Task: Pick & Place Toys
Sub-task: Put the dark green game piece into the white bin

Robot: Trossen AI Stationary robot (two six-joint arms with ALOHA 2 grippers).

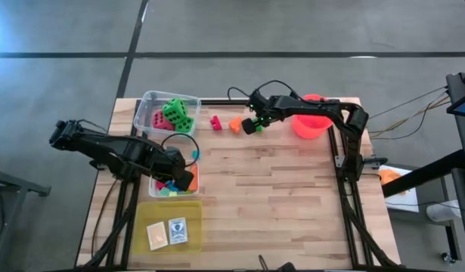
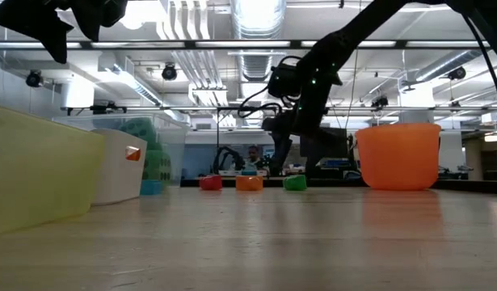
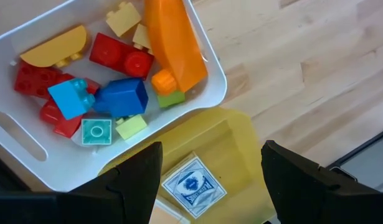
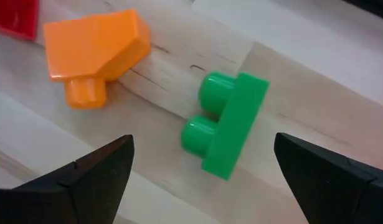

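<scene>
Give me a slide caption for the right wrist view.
Open right gripper hovers over a green two-stud block lying on its side beside an orange block on the wooden table.

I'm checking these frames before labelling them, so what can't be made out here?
- High view: the left gripper covers part of the white block tub.
- Low view: the green block is too small to show shape; the yellow tub wall hides its cards.
- Right wrist view: the red block is cut off by the edge.
- Left wrist view: the blue-printed card print is too blurred to read.
</scene>
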